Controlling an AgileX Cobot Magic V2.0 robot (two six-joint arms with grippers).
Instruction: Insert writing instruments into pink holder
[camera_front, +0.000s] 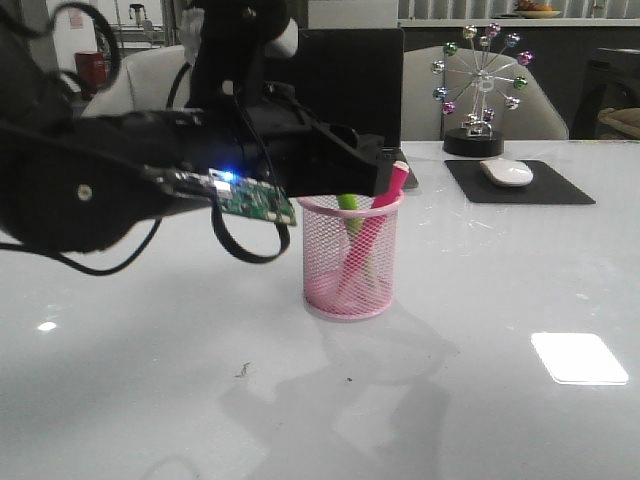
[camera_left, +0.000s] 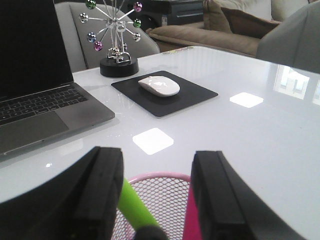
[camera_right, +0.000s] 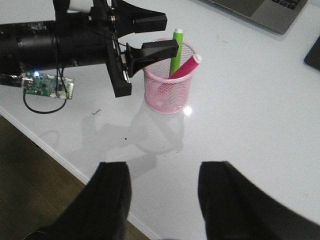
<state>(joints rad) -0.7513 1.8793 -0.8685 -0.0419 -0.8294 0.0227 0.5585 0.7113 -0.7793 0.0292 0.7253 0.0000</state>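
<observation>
Left fingers (camera_left: 105, 195) astride the green pen.

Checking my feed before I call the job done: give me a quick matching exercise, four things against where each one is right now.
Things:
1. green pen
2. pink pen
3. computer mouse
4. left gripper

Places or states:
A. on the black mouse pad
B. open, over the rim of the pink holder
C. in the holder, top leaning toward the laptop
D. in the holder, whitish cap out over the rim

Pairs: 1-C, 2-D, 3-A, 4-B
</observation>
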